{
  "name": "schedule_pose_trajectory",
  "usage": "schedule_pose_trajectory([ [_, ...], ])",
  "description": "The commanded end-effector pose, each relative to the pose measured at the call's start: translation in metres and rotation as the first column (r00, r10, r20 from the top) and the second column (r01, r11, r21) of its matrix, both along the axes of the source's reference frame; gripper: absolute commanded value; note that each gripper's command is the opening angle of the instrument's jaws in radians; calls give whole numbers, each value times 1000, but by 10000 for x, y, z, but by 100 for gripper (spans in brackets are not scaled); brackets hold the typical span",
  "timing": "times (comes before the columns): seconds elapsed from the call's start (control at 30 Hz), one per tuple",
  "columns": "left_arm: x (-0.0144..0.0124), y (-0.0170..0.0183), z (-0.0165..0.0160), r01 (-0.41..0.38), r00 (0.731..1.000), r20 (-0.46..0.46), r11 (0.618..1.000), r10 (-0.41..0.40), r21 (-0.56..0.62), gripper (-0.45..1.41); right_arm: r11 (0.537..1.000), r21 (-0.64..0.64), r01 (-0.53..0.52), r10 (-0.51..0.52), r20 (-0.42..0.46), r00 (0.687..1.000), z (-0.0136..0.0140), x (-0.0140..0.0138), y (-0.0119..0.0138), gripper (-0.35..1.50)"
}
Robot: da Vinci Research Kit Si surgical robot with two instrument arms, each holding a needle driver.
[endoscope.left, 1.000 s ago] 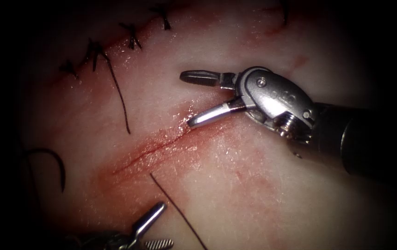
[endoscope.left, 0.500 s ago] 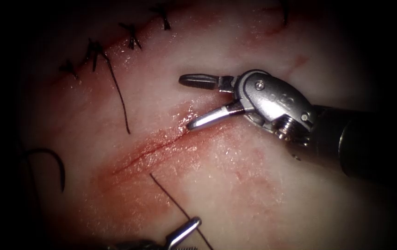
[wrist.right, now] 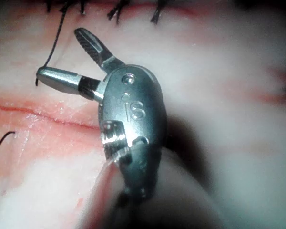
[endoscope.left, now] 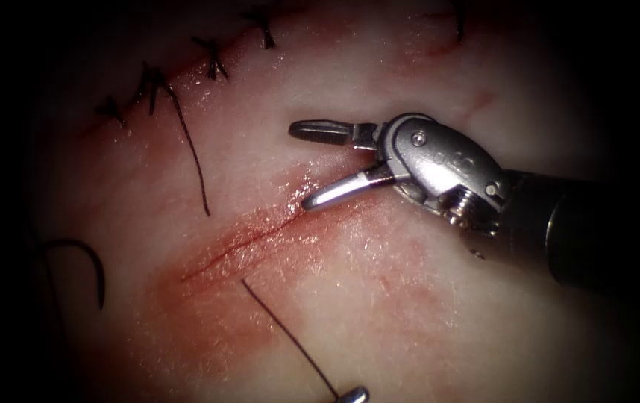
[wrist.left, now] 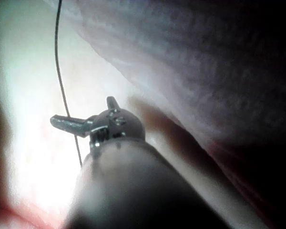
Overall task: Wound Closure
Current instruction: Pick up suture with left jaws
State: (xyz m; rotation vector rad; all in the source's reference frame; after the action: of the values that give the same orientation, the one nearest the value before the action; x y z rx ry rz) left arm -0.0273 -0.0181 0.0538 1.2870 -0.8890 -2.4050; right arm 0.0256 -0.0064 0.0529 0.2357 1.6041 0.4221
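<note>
Endoscope view: right tool [endoscope.left: 312, 166] hovers over cut [endoscope.left: 238, 242], jaws spread, holding nothing. Left tool [endoscope.left: 353, 394] at near edge beside thread [endoscope.left: 290, 339]; jaw state unclear there. Needle [endoscope.left: 89, 265] lies on tissue [endoscope.left: 380, 313] left of cut.

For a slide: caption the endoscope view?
Right hand open, empty above the cut; left hand open by the thread; curved needle lies on tissue left of cut.

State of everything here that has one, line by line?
Right hand: open, empty, over the cut.
Left hand: open, thread beside it.
Cut: unstitched, wet with red fluid.
Thread: gently curved, near side of cut.
Needle: apparently lying left of cut, unheld.
Upper stitches: tied.
</note>
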Motion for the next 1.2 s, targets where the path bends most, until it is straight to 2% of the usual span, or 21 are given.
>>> schedule_pose_trajectory([
  [0.03, -7, 3, 8, -1, 1000, -1, 1000, 1, -1, 21, 1000, -3, 1, -1, -3, 1000, 4, 8, 3, 124],
  [0.07, -9, 4, 10, -4, 1000, -2, 1000, 4, -6, -18, 1000, -3, 1, -1, -3, 1000, 4, 8, 3, 124],
  [0.1, -9, 6, 11, -8, 1000, -1, 1000, 8, -10, -45, 1000, -3, 1, -1, -3, 1000, 4, 8, 2, 124],
  [0.13, -8, 11, 14, -32, 999, -11, 999, 32, -33, -45, 1000, -4, 1, -1, -3, 1000, 5, 8, 1, 124],
  [0.4, 13, 36, 10, -67, 998, 13, 998, 67, -6, -45, 1000, -9, 2, -2, -5, 1000, 6, 7, -4, 123],
  [0.47, 21, 41, 6, -60, 998, 16, 998, 60, -3, -45, 999, -35, 36, -37, -21, 999, 6, 6, -7, 123],
  [0.5, 29, 46, 0, -54, 998, 17, 999, 54, -5, -45, 992, -78, 101, -104, -34, 994, 7, 5, -11, 121],
  [0.53, 29, 46, 0, -54, 998, 17, 999, 54, -5, -45, 992, -78, 101, -104, -34, 994, 7, 5, -11, 121],
  [0.57, 37, 51, -7, -50, 999, 16, 999, 51, -13, -45, 981, -124, 152, -160, -54, 986, 9, 5, -18, 119],
  [0.7, 49, 58, -19, -49, 999, 13, 999, 50, -19, -45, 951, -211, 226, -240, -44, 970, 16, 8, -35, 118],
  [0.87, 53, 68, -28, -52, 999, 9, 998, 52, -29, -45, 918, -309, 247, -283, -77, 956, 24, 19, -55, 109],
  [0.97, 53, 74, -29, -54, 999, 4, 998, 54, -33, -45, 901, -342, 267, -302, -50, 952, 32, 28, -61, 103],
  [1.13, 55, 79, -32, -54, 999, 0, 998, 54, -30, -45, 872, -399, 283, -316, -18, 949, 38, 45, -65, 103],
  [1.2, 56, 79, -33, -53, 999, -2, 998, 53, -30, -45, 841, -450, 300, -334, 5, 943, 35, 55, -65, 103],
])
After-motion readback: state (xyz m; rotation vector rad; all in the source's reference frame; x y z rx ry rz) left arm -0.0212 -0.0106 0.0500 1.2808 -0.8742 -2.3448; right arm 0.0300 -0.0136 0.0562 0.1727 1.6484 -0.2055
